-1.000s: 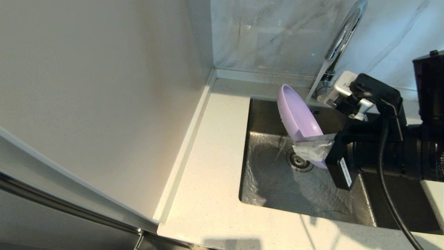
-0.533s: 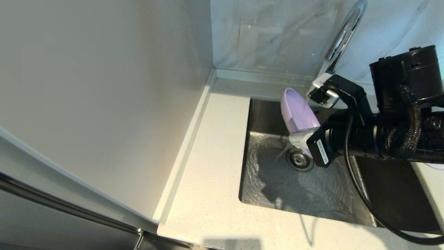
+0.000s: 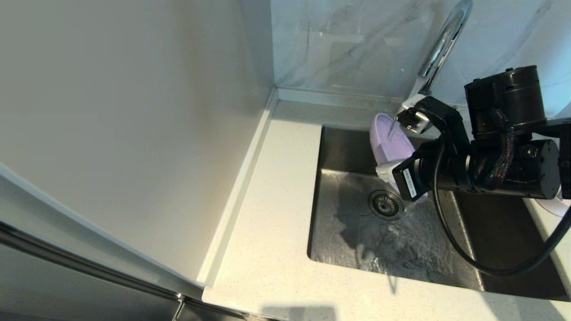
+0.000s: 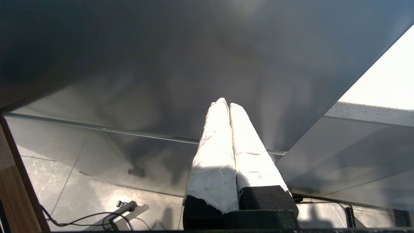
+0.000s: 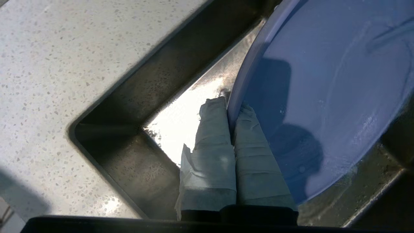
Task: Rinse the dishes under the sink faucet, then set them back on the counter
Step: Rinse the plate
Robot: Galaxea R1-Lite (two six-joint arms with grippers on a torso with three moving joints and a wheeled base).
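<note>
The lavender plate point(image 3: 389, 143) stands on edge, tilted, over the back of the sink point(image 3: 352, 240), below the chrome faucet point(image 3: 439, 44). A thin stream of water strikes its upper face. My right gripper point(image 3: 386, 172) is shut on the plate's lower rim, reaching in from the right. The right wrist view shows both taped fingers point(image 5: 213, 136) pinching the plate point(image 5: 323, 97) at its rim. My left gripper point(image 4: 226, 105) is shut on nothing and hangs beside a cabinet, out of the head view. A pale pink bowl rim point(image 3: 556, 206) peeks out at the right edge. The spoon is out of view.
Water ripples across the sink floor around the drain strainer point(image 3: 384, 205). The speckled counter point(image 3: 276, 200) runs along the sink's left and front. A plain wall panel stands at the left, and the marbled wall point(image 3: 348, 44) stands behind the faucet.
My right arm has lowered the plate a little under the faucet's stream. The wrist has turned, and the plate stands less upright.
</note>
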